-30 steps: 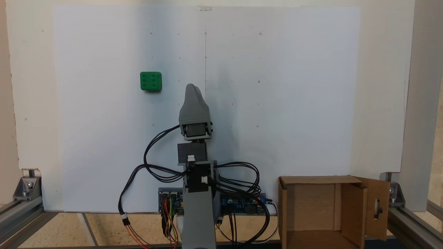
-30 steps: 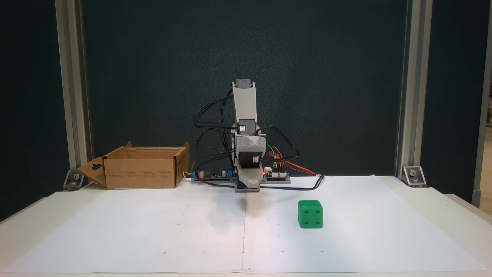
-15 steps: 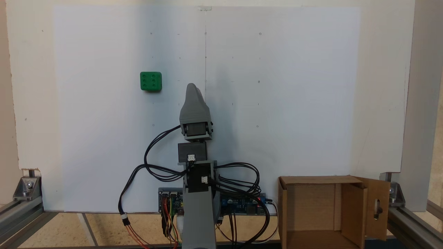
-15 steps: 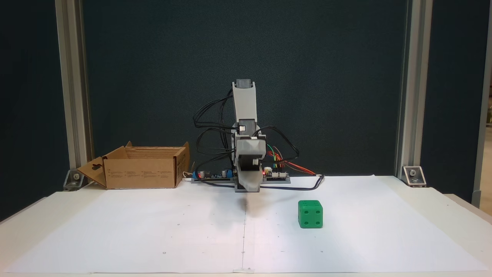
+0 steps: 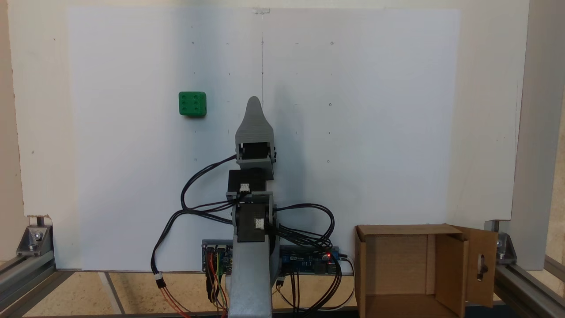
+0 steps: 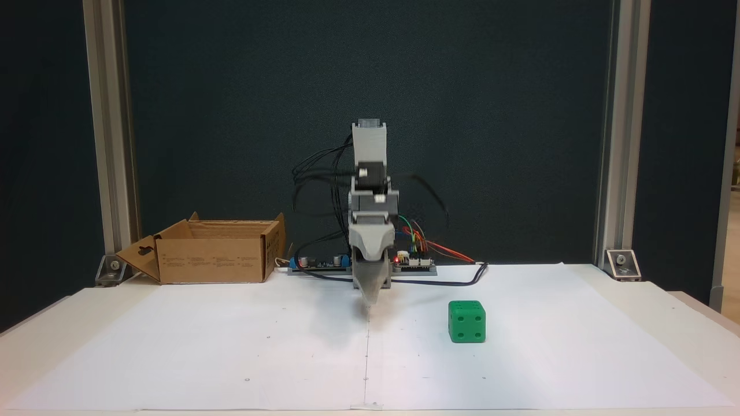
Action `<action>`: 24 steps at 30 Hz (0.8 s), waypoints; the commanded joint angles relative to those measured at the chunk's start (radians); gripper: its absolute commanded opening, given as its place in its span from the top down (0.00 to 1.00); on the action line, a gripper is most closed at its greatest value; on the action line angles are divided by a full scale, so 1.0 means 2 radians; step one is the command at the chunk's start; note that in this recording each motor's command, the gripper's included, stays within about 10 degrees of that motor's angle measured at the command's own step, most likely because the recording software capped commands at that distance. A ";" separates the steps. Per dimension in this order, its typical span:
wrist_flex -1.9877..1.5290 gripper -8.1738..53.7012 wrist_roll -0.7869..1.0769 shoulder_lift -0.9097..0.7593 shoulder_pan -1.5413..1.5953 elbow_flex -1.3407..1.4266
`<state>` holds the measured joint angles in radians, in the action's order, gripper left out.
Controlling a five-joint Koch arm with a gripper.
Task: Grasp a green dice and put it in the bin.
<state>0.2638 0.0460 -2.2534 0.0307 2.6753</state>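
The green dice (image 5: pixel 192 104) (image 6: pixel 466 321) rests on the white paper, alone and untouched. My gripper (image 5: pixel 254 100) (image 6: pixel 369 300) points down and forward over the paper's centre line, its jaws part open, one tip above the other, and nothing held. In a fixed view (image 5: pixel 254 100) the dice lies to the left of the tip; in the other (image 6: pixel 369 300) it lies to the right and nearer the camera. The bin (image 5: pixel 404 229) (image 6: pixel 211 260), an open brown cardboard box with a keyhole-cut flap, stands beside the arm's base at the table's edge.
A circuit board (image 5: pixel 309 258) (image 6: pixel 413 263) with coloured wires and looping black cables (image 5: pixel 194 207) sits at the arm's base. Aluminium frame posts (image 6: pixel 110 133) stand at the table corners. White paper (image 5: pixel 375 110) covers most of the table.
The arm has stretched forward and the gripper has tipped downward toward the paper, its tip now further from the base. The dice and the bin have not moved.
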 commanded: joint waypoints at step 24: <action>-0.785 0.20 -0.114 0.129 0.091 -0.494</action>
<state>-1.1980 -0.1150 -2.0034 0.1933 1.7503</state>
